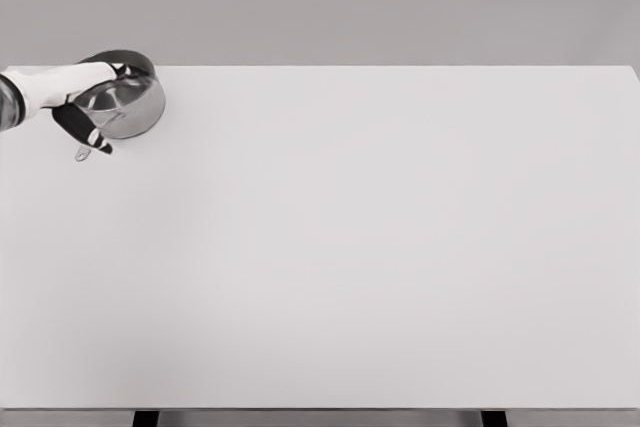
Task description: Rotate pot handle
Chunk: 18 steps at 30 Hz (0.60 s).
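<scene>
Pot (128, 102) sits at the far left corner of the white table (380, 247), steel body upright, open mouth up. Its metal handle (82, 129) runs from the near-left wall down toward the table's left edge, ending in a small metal hanging loop; long axis is diagonal, pointing to the lower left. Left hand (75, 82) comes in from the left edge and lies across the rim, above the handle's root, so the handle extends below and slightly left of the hand. Arm is roughly level, forearm pointing right. Fingers are too small and blurred to read; cannot tell whether they grip the rim or merely rest there. Right arm not visible, so left is the nearer by default.
</scene>
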Each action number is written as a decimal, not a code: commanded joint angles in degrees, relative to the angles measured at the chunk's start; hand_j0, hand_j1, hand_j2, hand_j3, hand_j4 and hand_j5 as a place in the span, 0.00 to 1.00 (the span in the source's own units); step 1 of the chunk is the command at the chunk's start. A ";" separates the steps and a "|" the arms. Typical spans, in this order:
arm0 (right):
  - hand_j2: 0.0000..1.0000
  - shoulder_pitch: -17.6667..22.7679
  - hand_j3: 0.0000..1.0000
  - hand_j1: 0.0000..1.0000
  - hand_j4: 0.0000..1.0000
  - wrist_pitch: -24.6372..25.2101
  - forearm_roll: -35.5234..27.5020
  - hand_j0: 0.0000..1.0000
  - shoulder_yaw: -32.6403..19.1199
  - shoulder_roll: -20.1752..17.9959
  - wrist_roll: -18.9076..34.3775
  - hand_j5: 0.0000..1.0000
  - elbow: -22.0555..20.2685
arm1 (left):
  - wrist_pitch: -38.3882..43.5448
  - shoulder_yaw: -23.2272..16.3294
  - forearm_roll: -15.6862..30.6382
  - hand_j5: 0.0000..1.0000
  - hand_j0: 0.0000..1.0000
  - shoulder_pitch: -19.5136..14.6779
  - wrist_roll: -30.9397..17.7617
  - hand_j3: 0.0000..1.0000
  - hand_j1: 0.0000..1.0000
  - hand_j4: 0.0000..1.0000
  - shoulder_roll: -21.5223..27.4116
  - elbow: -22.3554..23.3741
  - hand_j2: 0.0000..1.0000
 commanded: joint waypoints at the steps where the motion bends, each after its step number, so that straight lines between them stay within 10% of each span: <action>1: 1.00 0.00 1.00 1.00 1.00 -0.01 -0.02 1.00 0.02 -0.01 0.03 1.00 0.01 | -0.03 0.01 -0.89 1.00 1.00 0.09 0.98 1.00 1.00 1.00 0.16 0.65 1.00; 18: 1.00 0.00 1.00 1.00 1.00 -0.01 -0.02 1.00 0.02 -0.01 0.03 1.00 0.01 | -0.11 0.01 -6.34 1.00 1.00 2.46 4.58 1.00 1.00 1.00 0.25 3.64 1.00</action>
